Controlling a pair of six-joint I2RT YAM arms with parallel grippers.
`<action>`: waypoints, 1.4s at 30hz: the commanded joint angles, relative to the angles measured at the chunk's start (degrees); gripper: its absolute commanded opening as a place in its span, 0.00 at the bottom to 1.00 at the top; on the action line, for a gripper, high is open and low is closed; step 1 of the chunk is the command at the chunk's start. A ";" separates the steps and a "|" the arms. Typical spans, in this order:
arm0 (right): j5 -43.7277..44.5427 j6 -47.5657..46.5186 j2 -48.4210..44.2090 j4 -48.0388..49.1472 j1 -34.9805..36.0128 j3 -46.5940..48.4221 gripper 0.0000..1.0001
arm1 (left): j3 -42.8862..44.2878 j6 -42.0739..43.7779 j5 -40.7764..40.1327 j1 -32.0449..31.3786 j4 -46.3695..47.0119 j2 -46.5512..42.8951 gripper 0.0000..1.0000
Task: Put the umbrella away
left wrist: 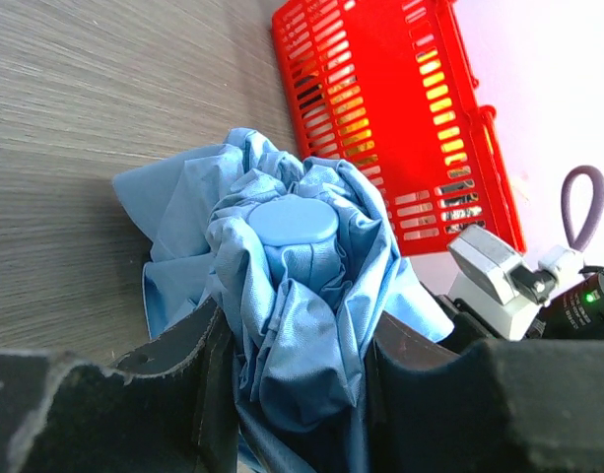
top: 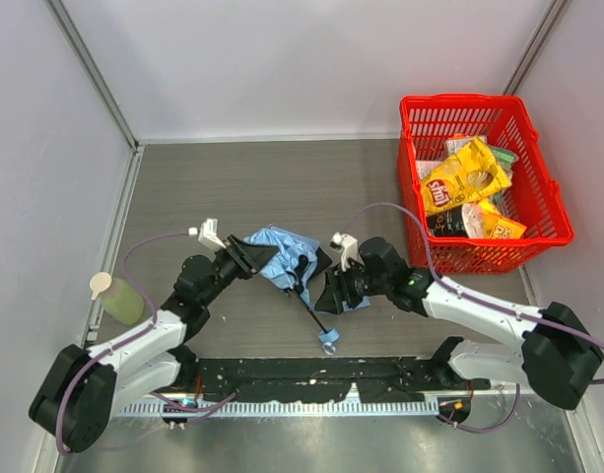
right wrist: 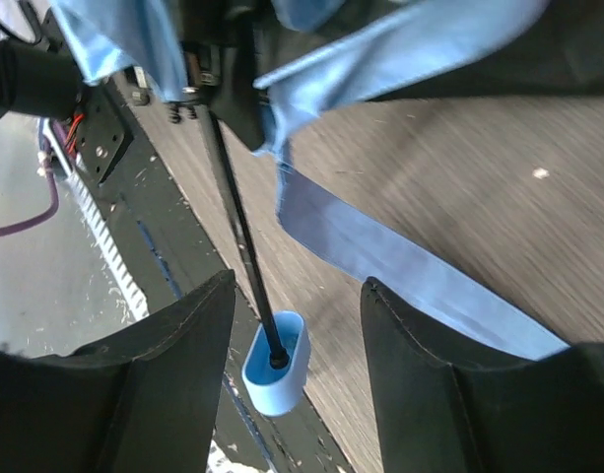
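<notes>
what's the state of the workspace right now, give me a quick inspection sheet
surface: grey wood-grain tabletop, no spills seen
job's things: umbrella collapsed, fabric loosely bunched mid-table, black shaft extended, handle toward the near edge
clutter: red basket holding snack bags at far right; pale green squeeze bottle at the left edge
grippers: left claw shut on the umbrella fabric; right claw open, fingers short of the shaft, not touching it
cables: purple cables, one looping off each arm
surroundings: white walls on three sides
</notes>
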 commanded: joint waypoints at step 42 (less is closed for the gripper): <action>21.46 2.43 1.13 13.09 14.87 0.96 0.43 | -0.78 -3.81 8.80 1.13 9.14 -6.02 0.00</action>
